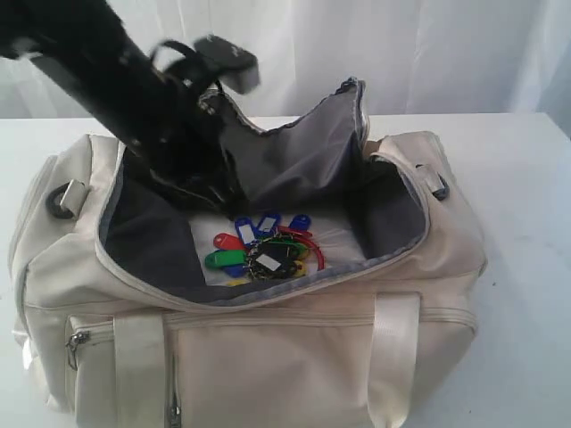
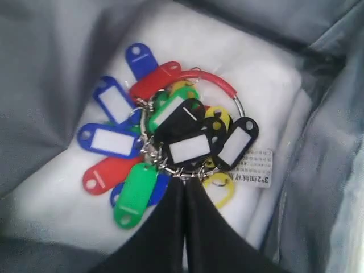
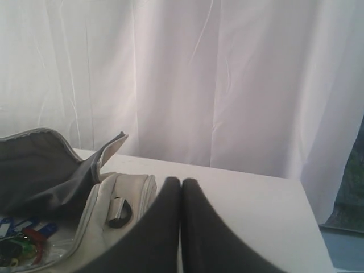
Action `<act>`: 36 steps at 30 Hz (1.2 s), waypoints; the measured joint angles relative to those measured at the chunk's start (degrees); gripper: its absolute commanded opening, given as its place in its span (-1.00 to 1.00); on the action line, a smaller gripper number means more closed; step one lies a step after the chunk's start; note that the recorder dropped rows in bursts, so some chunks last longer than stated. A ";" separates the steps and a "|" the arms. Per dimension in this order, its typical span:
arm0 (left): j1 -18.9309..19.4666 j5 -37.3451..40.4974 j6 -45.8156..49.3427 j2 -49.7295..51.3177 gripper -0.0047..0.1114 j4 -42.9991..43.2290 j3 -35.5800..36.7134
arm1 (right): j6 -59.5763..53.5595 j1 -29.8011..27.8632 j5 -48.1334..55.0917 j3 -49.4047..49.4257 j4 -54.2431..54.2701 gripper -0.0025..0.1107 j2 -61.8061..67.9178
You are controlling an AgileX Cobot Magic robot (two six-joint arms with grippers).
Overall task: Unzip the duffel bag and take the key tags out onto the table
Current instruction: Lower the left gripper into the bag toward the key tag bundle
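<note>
- In the opening of the duffel bag point(image 1: 268, 357), well above its floor: the left gripper point(image 2: 183, 183) has its jaws pressed together. The tips are in the air above the key tags point(image 2: 170, 151), not touching the metal rings. No ring is pinched between them.
- Key tags lie in one heap of red, blue, green, yellow and black on a white pad point(image 2: 261, 96) covering the bag's bottom. A small printed label point(image 2: 255, 168) shows just beside the bunch.
- Dark grey lining point(image 2: 40, 85) rises around the pad.
- Exterior view: the bunch sits at the centre of the frame, inside the open top, not yet out on the table point(image 1: 526, 178).
- Left arm point(image 1: 134, 98) slants from the upper left of the frame into the opening; its gripper is hidden there.
- Zip is undone. The top flap point(image 1: 294, 152) stands up at upper centre, grey side facing the camera.
- Right gripper point(image 3: 182, 183): jaws together, nothing between them, clear of the bag. Beyond it are the bag's end with a black D-ring point(image 3: 120, 211), bare tabletop and a white curtain point(image 3: 227, 85).
</note>
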 measured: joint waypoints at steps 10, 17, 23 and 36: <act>-10.91 5.43 0.00 11.02 -0.92 4.21 -0.91 | 2.36 1.24 -1.70 4.49 -2.47 -0.96 -2.18; -18.26 7.93 0.00 11.14 -0.92 5.96 1.24 | 2.40 1.24 -2.70 4.49 -2.52 -0.96 -2.18; -21.30 6.79 -4.18 10.92 -0.92 11.82 2.49 | 2.40 1.24 -2.70 4.49 -2.52 -0.96 -2.30; -21.30 3.24 -23.22 5.73 -0.92 36.38 -4.41 | 2.51 1.24 -2.80 4.49 -2.61 -0.96 -2.53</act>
